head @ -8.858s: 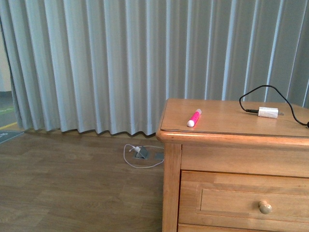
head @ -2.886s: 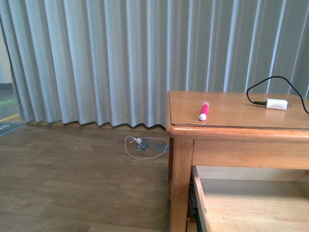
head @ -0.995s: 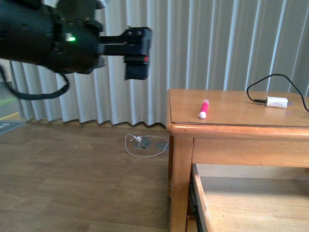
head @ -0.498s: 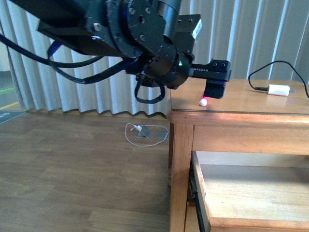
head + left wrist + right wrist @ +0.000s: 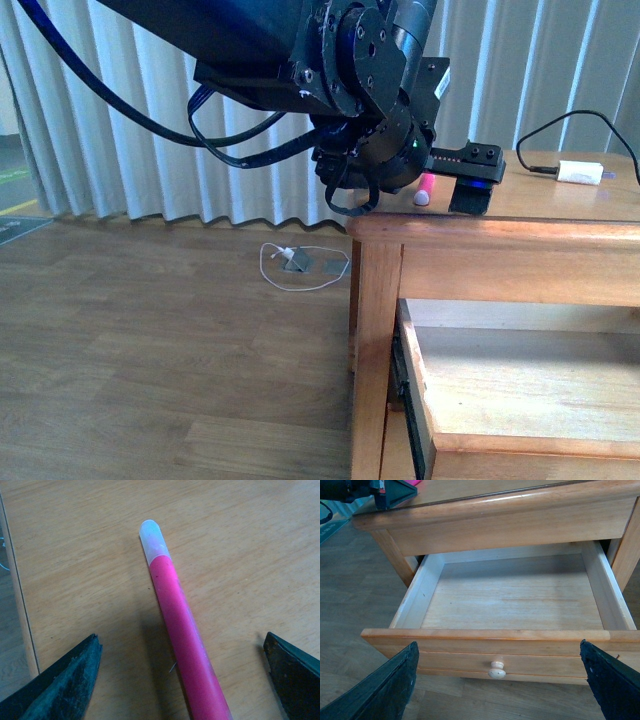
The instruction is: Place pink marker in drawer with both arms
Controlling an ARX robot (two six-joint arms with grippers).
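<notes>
One smooth cylindrical pink marker (image 5: 184,640) lies on fine-grained wooden top (image 5: 250,540)

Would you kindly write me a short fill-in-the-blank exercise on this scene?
1. The marker has a pink body and a ___ cap.
2. The left hand is open, with the ___ between its fingers.
3. The drawer is ___, not shut.
4. The drawer front bears one round ___.
Missing words: white; marker; open; knob.
</notes>
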